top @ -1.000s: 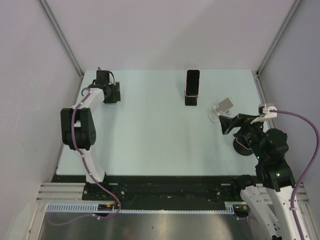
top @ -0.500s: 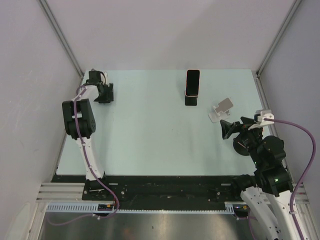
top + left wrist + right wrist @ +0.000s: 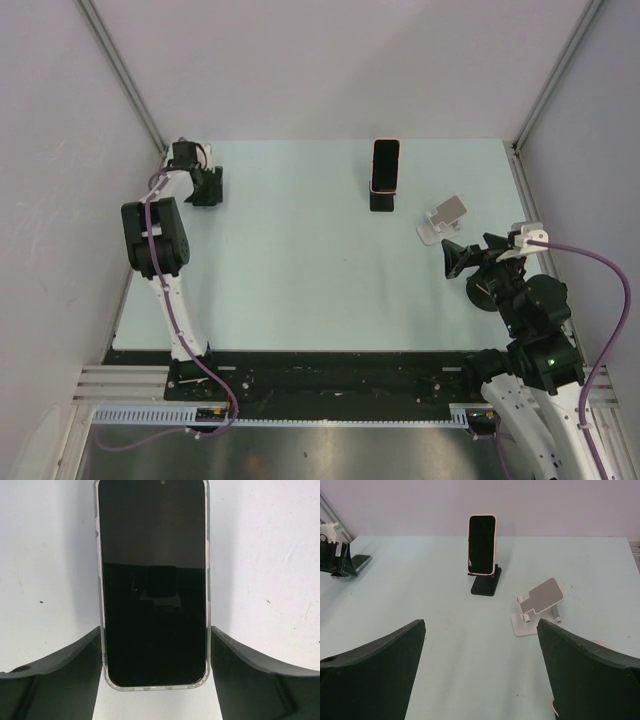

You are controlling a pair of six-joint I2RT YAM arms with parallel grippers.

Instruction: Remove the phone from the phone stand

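- The left tool [image 3: 205,187] sits at the far-left corner of the desk [image 3: 300,290]. Its fingers press against both long edges of a clear-cased phone [image 3: 152,585], so it appears to be gripping that phone across its width.
- If this is the task's phone, the removal looks done. What seems left is setting it down and letting go.
- Only the left wrist view shows this phone plainly, with its dark screen facing the camera. From above, the tool hides it. The right wrist view catches just a grey sliver beside the tool.
- Near the far middle, a pink-cased phone [image 3: 385,165] leans upright on a black stand [image 3: 381,202]. Neither tool is near it, so if this phone is the target, the lift is not yet begun.
- To the right, a white stand [image 3: 445,215] carries nothing. The right wrist view shows its tilted plate and bare lip more clearly than the overhead view does.
- The right tool [image 3: 455,258] hovers near the white stand with its jaws spread wide and nothing between them.
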